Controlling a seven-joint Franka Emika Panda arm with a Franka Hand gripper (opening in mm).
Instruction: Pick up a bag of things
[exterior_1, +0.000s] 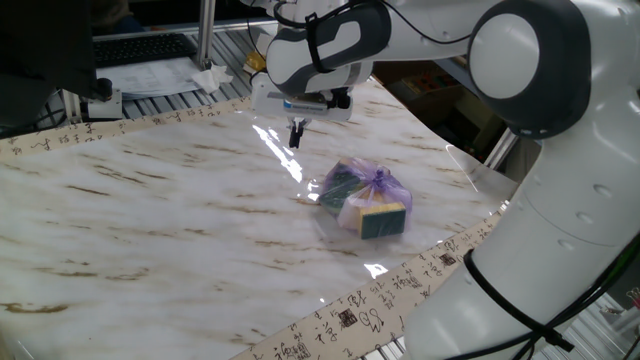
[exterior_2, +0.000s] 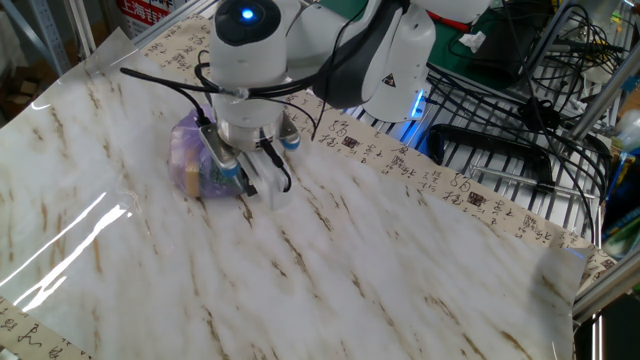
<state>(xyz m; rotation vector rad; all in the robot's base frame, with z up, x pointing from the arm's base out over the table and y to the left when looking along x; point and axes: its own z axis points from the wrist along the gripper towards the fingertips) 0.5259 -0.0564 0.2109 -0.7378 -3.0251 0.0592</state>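
Observation:
The bag of things (exterior_1: 365, 198) is a small purple-tinted plastic bag, knotted on top, with green-and-yellow sponge blocks showing through. It lies on the marble tabletop (exterior_1: 150, 220) a little right of the middle. My gripper (exterior_1: 296, 133) hangs above the table, up and to the left of the bag, apart from it. Its dark fingers are pressed together and hold nothing. In the other fixed view the bag (exterior_2: 192, 158) is partly hidden behind the gripper's hand (exterior_2: 250, 165), and the fingertips do not show clearly.
A keyboard (exterior_1: 140, 47) and papers (exterior_1: 160, 75) lie beyond the table's far edge. Wire racks and black cables (exterior_2: 500, 150) stand past the table's patterned border (exterior_2: 440, 185). My own arm (exterior_1: 540, 200) rises at the right side.

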